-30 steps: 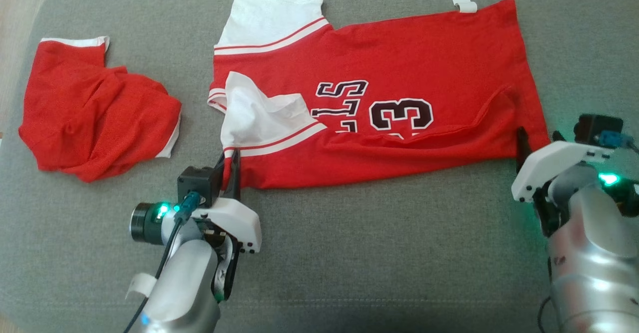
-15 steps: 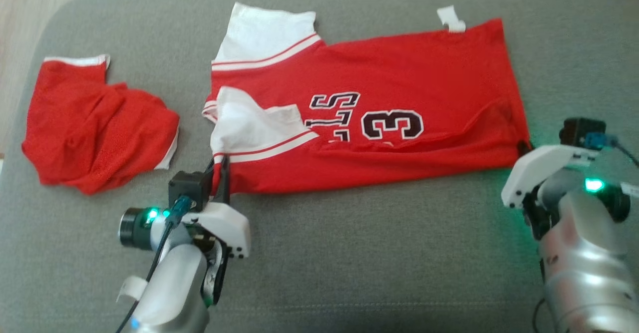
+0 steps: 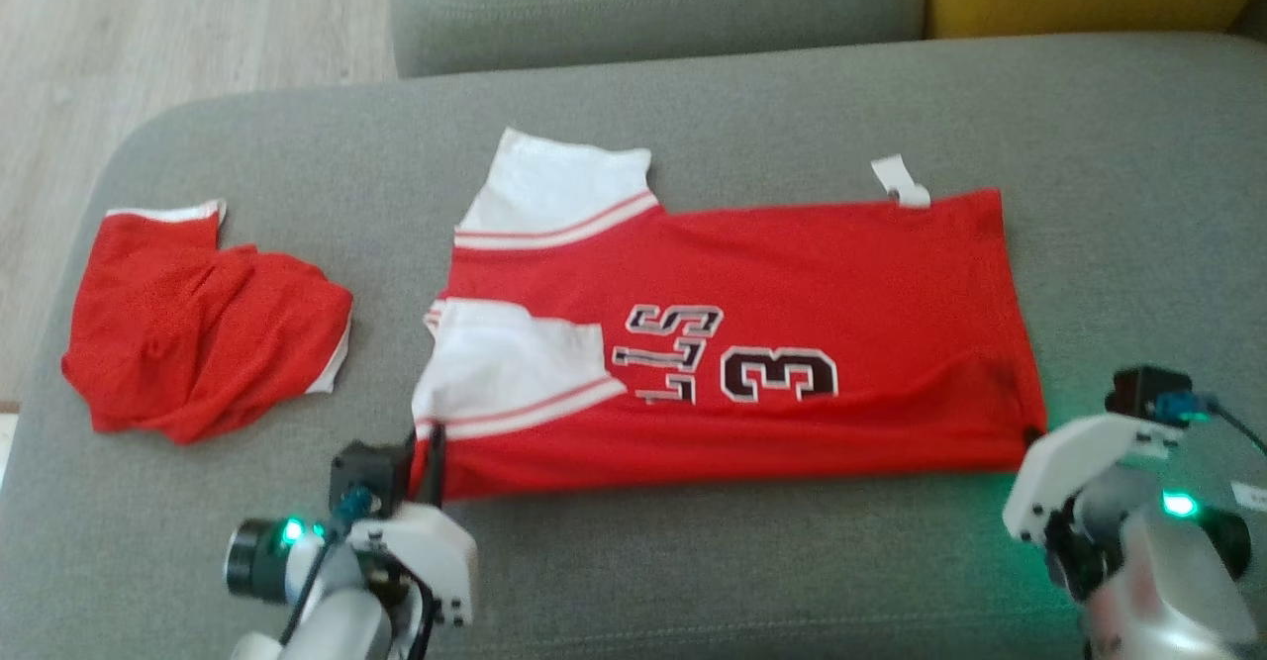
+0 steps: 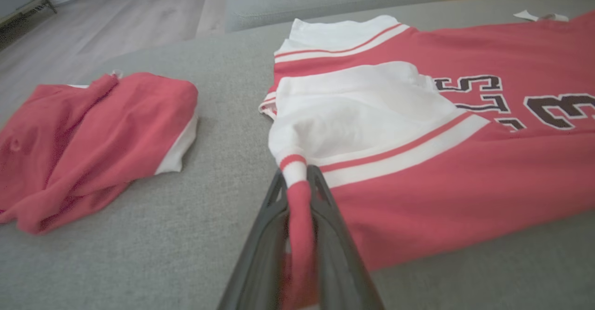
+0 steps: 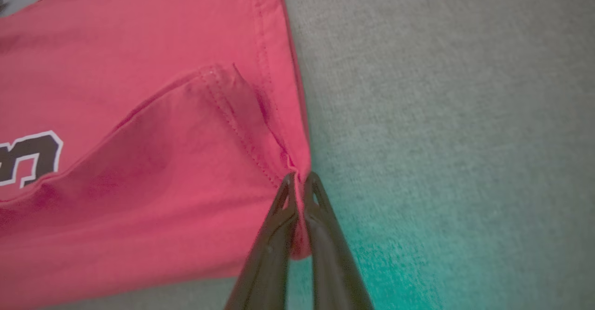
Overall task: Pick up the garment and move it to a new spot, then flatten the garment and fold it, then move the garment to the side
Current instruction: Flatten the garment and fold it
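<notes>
At the far left of the grey fabric sofa seat [image 3: 614, 561] lies a crumpled red mesh garment with white trim [image 3: 203, 343], well apart from the work. Next comes the left gripper [image 4: 297, 175], its dark fingers clamped on a bunched strip of cloth at the near corner of the red jersey with white sleeves [image 3: 772, 294]. The jersey is spread flat across the middle of the seat, with its near sleeve folded in over the chest. At the jersey's near right corner the right gripper [image 5: 300, 177] is pinched shut on the very tip of the hem. That hold looks thin, so a pull or an uneven lift could let the corner slip free. The loose flap beside it could then fall open and spoil the fold. A lopsided lift could also tug the tucked sleeve back out, and carrying the jersey leftward risks dragging it over the crumpled garment. Black, white-edged print shows a "3" and letters that look like "LLS"; the rest is hidden. The small white tag [image 3: 899, 182] on the far hem is too small to read.
</notes>
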Available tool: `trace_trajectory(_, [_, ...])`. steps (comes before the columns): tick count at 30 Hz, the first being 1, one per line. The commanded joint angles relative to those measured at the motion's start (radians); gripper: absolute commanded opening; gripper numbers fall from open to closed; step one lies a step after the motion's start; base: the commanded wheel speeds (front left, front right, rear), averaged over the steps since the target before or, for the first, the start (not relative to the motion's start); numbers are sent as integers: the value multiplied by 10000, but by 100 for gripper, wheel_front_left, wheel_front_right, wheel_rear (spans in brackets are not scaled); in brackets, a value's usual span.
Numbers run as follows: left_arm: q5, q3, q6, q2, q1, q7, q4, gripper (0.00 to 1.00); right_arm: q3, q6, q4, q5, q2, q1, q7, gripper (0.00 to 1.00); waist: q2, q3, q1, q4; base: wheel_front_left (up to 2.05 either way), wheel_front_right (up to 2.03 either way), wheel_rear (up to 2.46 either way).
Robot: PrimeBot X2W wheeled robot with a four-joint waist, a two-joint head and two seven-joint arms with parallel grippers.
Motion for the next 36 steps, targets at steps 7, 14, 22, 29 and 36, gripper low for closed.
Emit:
trace_trajectory(7, [-75, -10, -51, 472, 387, 759, -812, 0, 447, 65, -2072, 478, -76, 1203, 1186, 0, 0, -158, 0, -16, 0, 0, 0])
trace_trajectory(14, [-88, -91, 126, 403, 417, 850, -1158, 100, 415, 65, -4153, 795, -70, 1838, 1095, 100, 0, 5, 0, -40, 0, 0, 0])
trace_trajectory(22, [-241, 603, 375, 547, -402, -290, -2449, 100, 1259, 65, -5931, 1071, -68, 1352, -1564, 100, 0, 406, 0, -120, 0, 0, 0])
trace_trajectory(29, [-217, 704, -414, 1138, -2326, 227, -2992, 100, 2002, 65, -5832, 1178, -67, 288, -2599, 100, 0, 1283, 0, -394, 0, 0, 0])
trace_trajectory(36, [-798, 298, -2511, 1857, -5401, 2894, -1285, 100, 2630, 65, -5153, 961, -67, -1166, -2834, 100, 0, 2562, 0, -814, 0, 0, 0])
